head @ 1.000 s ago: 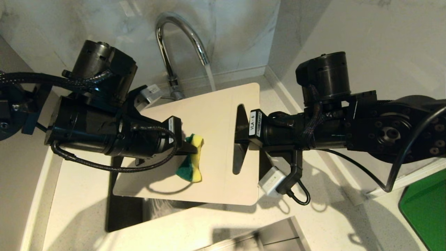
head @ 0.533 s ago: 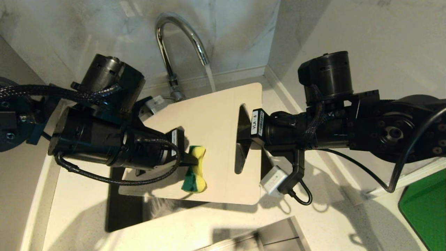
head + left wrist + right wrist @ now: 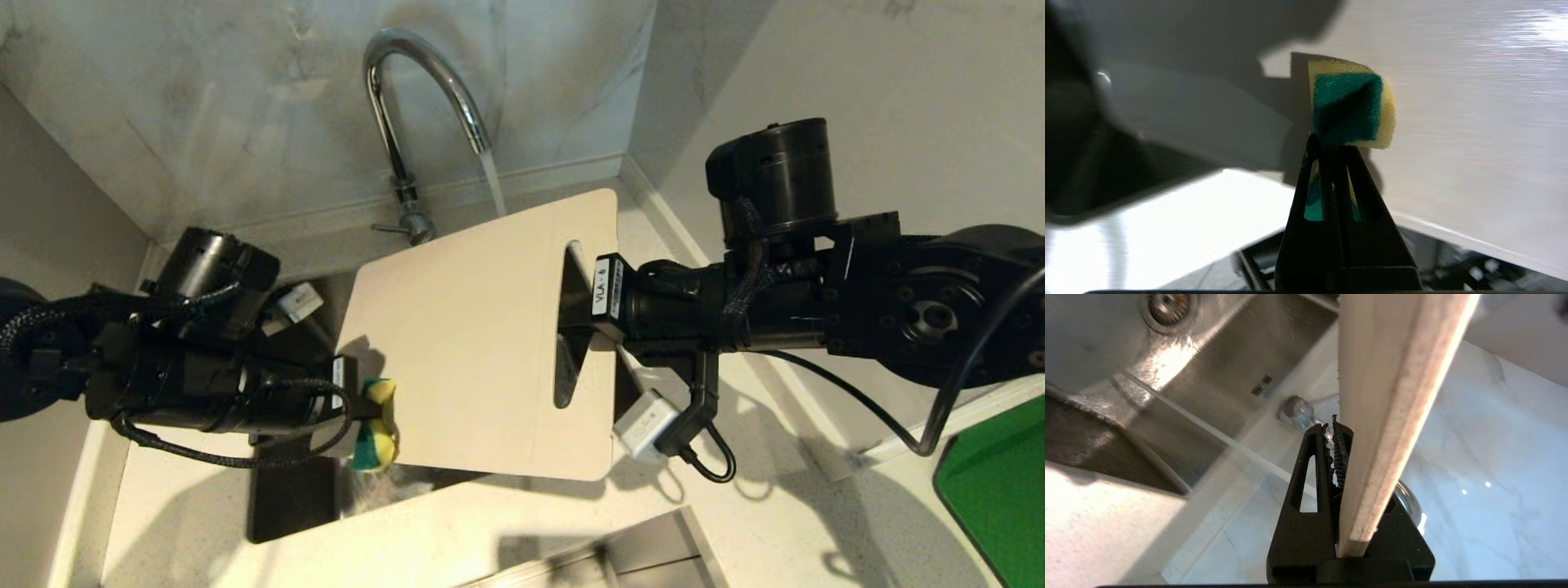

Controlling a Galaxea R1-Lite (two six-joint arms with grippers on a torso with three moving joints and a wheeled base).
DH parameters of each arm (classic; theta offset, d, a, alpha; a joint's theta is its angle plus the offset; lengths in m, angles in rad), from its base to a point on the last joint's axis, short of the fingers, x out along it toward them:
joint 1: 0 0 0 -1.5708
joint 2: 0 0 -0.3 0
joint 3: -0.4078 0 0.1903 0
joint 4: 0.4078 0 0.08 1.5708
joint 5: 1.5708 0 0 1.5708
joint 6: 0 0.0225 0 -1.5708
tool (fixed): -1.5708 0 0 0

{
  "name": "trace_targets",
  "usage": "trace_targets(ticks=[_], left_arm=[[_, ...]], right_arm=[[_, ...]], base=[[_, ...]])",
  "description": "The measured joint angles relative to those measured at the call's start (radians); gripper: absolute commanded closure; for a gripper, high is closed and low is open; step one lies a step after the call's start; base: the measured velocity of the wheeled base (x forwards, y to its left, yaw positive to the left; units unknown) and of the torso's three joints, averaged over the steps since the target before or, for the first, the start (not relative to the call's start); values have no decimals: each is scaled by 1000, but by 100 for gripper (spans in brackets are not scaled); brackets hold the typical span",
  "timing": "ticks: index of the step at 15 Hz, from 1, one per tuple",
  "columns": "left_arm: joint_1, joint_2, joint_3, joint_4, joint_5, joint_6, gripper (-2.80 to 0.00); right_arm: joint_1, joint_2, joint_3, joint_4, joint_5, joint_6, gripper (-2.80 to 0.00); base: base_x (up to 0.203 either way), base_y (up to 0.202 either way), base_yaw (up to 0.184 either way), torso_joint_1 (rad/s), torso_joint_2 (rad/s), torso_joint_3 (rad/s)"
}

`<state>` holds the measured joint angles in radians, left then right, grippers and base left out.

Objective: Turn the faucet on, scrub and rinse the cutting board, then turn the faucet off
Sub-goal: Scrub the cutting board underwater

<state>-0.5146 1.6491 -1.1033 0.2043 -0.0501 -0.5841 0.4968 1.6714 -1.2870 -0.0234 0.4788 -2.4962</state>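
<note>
A second earlier the left hand (image 3: pixel 371 416) had pressed the yellow-and-green sponge (image 3: pixel 377 425) against the middle of the cutting board (image 3: pixel 482 327). It had since drawn back toward the robot's left, and the sponge sat at the board's near-left corner, at the edge and over the dark sink (image 3: pixel 294 498). That hand was clamped tight on the sponge, which bulged out past the fingertips in the left wrist view.

The right hand (image 3: pixel 584 322) had barely shifted. It was closed on the board's edge by the slot handle, one finger (image 3: pixel 1306 465) on each face, and held the board tilted above the sink. With the left arm out of the way, the board's cream face showed bare.

Water ran from the chrome faucet (image 3: pixel 408 98) as before, the stream dropping behind the board's far edge. The faucet's lever (image 3: pixel 392 229), hidden earlier by the left arm, stood in plain sight at its base. A bright green board (image 3: pixel 1000 490) lay on the counter (image 3: pixel 767 523) at the far right.
</note>
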Motion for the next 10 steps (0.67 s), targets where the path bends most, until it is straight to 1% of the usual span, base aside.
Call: trace_targets(ticks=[3, 4, 5, 7, 10], left_arm=[[114, 7, 148, -165, -6, 66, 0], [147, 14, 174, -201, -15, 75, 0], [184, 22, 194, -222, -34, 89, 0], [250, 33, 215, -231, -72, 113, 0], [317, 32, 202, -228, -142, 116, 0]], right_arm=[[0, -6, 20, -26, 1, 15, 0], [0, -8, 22, -28, 1, 15, 0], [0, -10, 23, -28, 1, 16, 0], [0, -17, 27, -28, 3, 17, 0], [-1, -23, 33, -28, 2, 17, 0]], base=[[0, 0, 0, 0, 0, 0], [0, 0, 0, 0, 0, 0], [0, 0, 0, 0, 0, 0], [0, 0, 0, 0, 0, 0], [0, 0, 0, 0, 0, 0]])
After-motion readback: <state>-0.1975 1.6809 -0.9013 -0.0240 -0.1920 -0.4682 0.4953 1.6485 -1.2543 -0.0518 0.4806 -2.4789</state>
